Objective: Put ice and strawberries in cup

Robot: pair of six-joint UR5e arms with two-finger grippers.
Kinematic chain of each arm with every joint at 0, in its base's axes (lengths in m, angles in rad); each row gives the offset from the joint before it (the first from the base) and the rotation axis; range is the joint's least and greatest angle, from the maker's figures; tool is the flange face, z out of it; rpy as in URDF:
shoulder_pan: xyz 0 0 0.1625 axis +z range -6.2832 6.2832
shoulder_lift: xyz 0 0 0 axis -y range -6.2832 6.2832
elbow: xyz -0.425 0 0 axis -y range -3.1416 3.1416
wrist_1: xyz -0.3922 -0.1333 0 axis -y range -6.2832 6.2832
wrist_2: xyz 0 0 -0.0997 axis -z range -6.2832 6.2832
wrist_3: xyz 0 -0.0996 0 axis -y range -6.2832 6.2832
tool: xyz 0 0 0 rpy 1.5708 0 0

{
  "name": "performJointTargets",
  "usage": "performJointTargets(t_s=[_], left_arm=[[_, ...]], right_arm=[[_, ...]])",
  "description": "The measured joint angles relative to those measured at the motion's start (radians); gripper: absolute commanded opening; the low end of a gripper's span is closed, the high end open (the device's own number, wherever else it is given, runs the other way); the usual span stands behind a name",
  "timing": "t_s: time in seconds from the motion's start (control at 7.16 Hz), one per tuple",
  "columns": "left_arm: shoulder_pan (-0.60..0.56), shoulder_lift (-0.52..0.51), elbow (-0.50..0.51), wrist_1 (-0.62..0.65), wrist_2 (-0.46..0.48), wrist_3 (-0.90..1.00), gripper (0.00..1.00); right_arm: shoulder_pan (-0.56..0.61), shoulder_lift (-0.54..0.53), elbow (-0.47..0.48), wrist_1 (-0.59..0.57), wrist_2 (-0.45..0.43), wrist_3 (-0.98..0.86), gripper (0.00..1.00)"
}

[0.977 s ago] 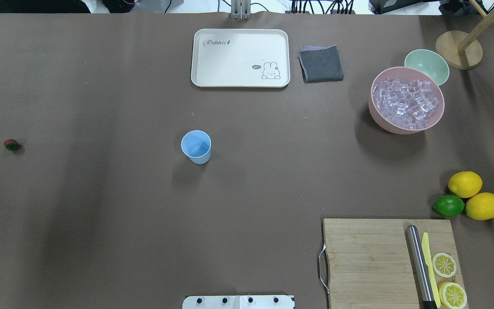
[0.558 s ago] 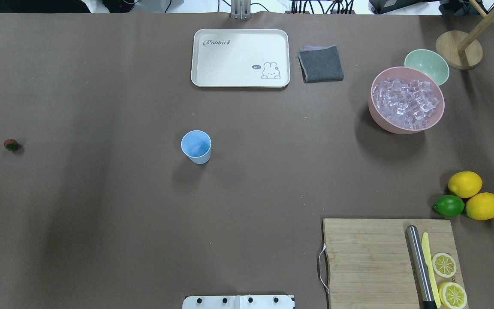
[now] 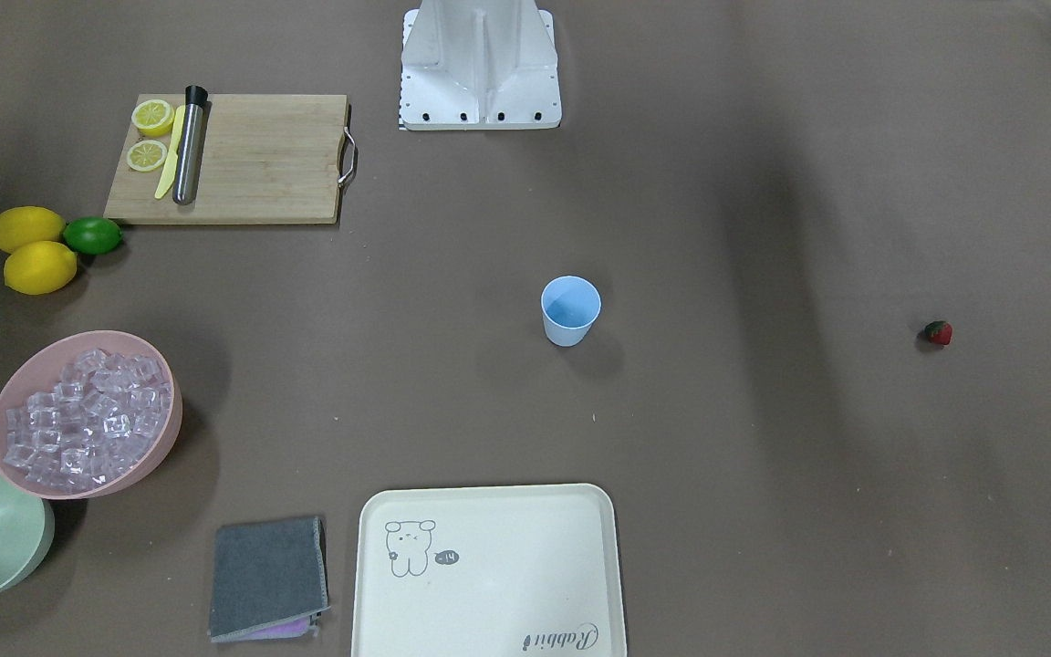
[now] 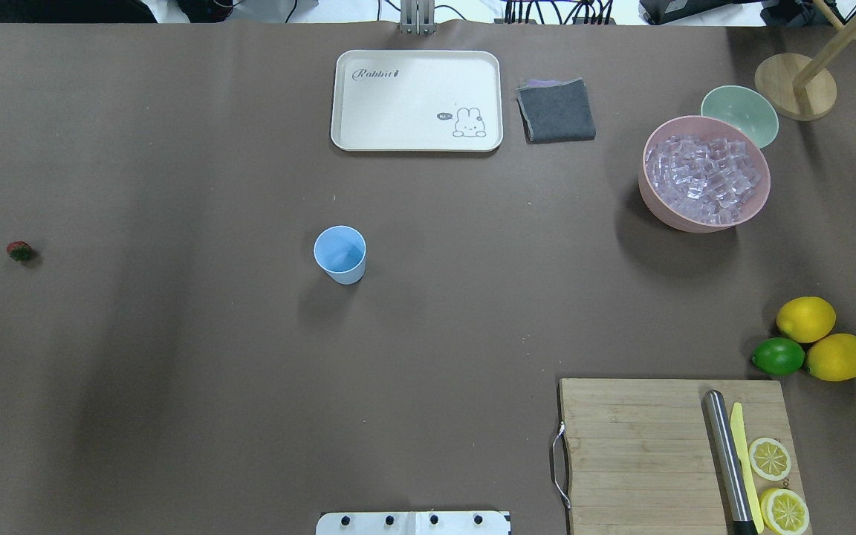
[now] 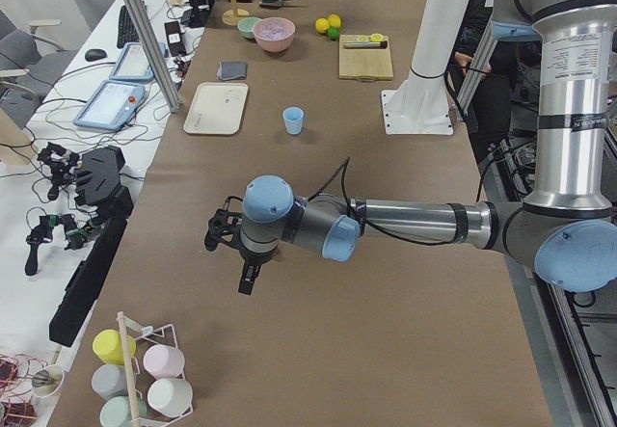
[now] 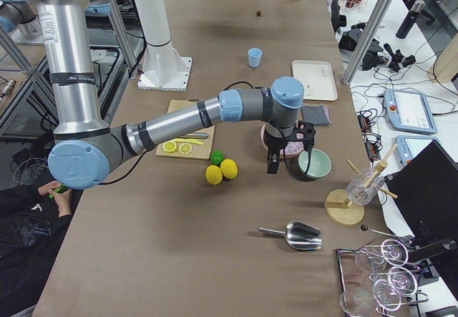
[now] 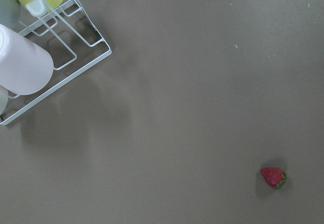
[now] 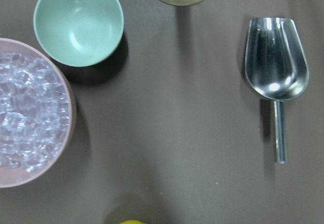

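Can't tell how open the left gripper [image 5: 247, 279] is or if it holds anything, but the small red strawberry with green leafy top [image 7: 273, 177] sits off to its side, untouched, so I'd centre over it before dropping, light-blue plastic tumbler [image 4: 339, 254] well away.

Long table [image 4: 175, 416] is running down the middle of the room, wearing a matte brown cover. Soft overhead light is laying broad dim bands across it. White side desk [image 5: 67, 75] is sitting along one long edge, carrying tablets [image 5: 104, 109] and loose cables. Aluminium frame post [image 5: 144, 32] is rising between desk and table. Grey office chair [image 5: 14, 41] is standing at the desk's outer side. Dark floor [image 5: 603, 388] is showing along the table's opposite edge.
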Motion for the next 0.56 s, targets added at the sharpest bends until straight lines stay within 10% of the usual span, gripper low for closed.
performJointTargets(t_s=[0.56], left_arm=[[0.001, -0.003, 0.009, 0.0, 0.0, 0.0, 0.98]], right_arm=[[-0.193, 0.07, -0.045, 0.265, 0.014, 0.342, 0.89]])
